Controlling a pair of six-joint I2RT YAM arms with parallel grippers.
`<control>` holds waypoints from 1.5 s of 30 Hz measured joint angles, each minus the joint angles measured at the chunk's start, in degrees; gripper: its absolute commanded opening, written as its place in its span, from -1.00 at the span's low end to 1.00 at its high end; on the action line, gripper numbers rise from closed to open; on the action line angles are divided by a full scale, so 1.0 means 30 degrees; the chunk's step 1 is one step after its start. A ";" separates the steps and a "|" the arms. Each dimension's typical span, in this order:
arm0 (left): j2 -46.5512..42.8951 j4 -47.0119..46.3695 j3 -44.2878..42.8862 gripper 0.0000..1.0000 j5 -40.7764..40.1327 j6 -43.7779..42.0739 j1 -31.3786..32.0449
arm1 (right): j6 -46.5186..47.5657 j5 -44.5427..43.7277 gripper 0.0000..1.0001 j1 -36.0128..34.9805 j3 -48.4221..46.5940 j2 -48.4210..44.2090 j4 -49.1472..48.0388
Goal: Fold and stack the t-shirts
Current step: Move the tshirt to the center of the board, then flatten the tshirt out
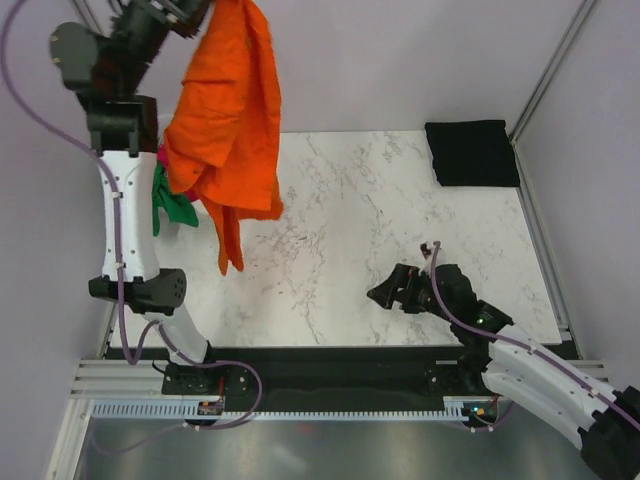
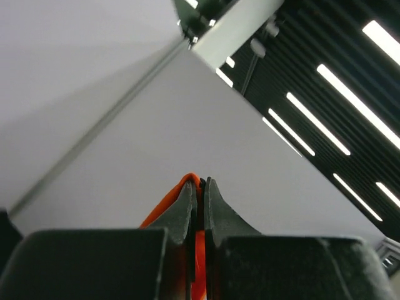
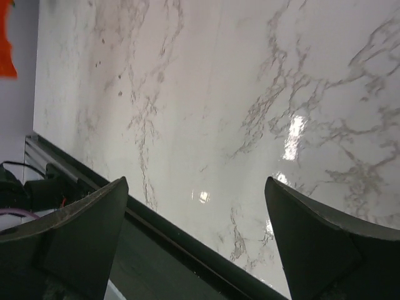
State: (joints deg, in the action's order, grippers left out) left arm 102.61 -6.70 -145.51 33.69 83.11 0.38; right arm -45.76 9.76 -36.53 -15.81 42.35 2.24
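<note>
A bright orange t-shirt (image 1: 225,110) hangs high over the table's left side, bunched and dangling. My left gripper (image 1: 203,10) is raised at the top of the view and shut on its upper edge. In the left wrist view the fingers (image 2: 201,185) pinch orange cloth (image 2: 167,205). A black t-shirt (image 1: 471,152) lies folded at the far right corner of the table. Green (image 1: 172,205) and magenta-red (image 1: 160,154) cloth peeks out behind the left arm. My right gripper (image 1: 385,293) hovers low near the front edge, open and with nothing in it (image 3: 195,181).
The white marble tabletop (image 1: 350,230) lies between the hanging shirt and the black one. A dark rail (image 3: 162,231) runs along the front edge beneath the right gripper. A corner of the orange shirt (image 3: 6,44) shows in the right wrist view.
</note>
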 measured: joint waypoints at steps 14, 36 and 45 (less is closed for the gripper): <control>0.4204 1.0571 1.0571 0.38 -0.0160 -0.8160 1.1045 | -0.1173 -1.1045 0.96 0.0000 -1.1336 -0.3249 1.2925; -0.9792 1.8105 2.6301 0.50 -0.9894 -1.5854 0.9464 | 0.0896 -0.3140 0.71 -0.2361 -1.2604 1.2327 0.8619; -1.5293 1.8185 3.0862 0.49 -1.0950 -1.5861 0.8459 | 0.2594 -0.3541 0.61 -0.2718 -1.9161 1.9438 0.8510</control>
State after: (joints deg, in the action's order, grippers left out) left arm 56.73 47.86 -52.93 0.84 35.53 25.76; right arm -37.98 -0.86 -44.69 -73.30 100.66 27.77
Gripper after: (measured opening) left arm 0.748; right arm 0.826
